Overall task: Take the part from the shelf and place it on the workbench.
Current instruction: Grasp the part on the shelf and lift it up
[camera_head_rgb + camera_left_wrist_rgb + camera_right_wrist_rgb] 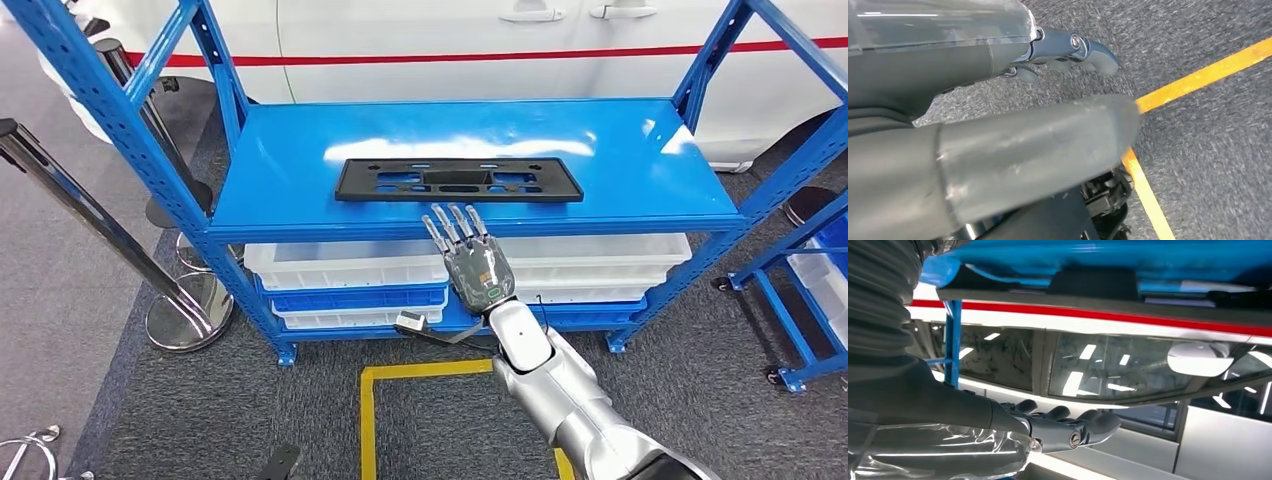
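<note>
While the left hand (pixel 998 115) hangs low over grey carpet and a yellow floor line (pixel 1198 80), fingers loosely curled and holding nothing so far as can be seen, the right hand (pixel 470 255) is raised before the shelf (pixel 300 180).

Right hand: fingers (pixel 455 225) straight, slightly apart, holding nothing; tips at the shelf's front edge, just short of the part (pixel 458 180).

Part: flat black perforated plate, lying on the blue top deck of the shelf, near its front edge, straight ahead of the right fingers. Long axis runs side to side, parallel to the shelf edge, across the line of reach. Right hand is much the nearer.

Below the deck: stacked white and blue trays (pixel 350 275).

To the left: chrome barrier posts (pixel 190 300). To the right: a second blue rack (pixel 810 290). Behind the shelf: white car (pixel 450 40) with a red stripe.

Obstruction: nothing lies between fingers and part; the deck's front lip is the one thing to pass over, as judged.
</note>
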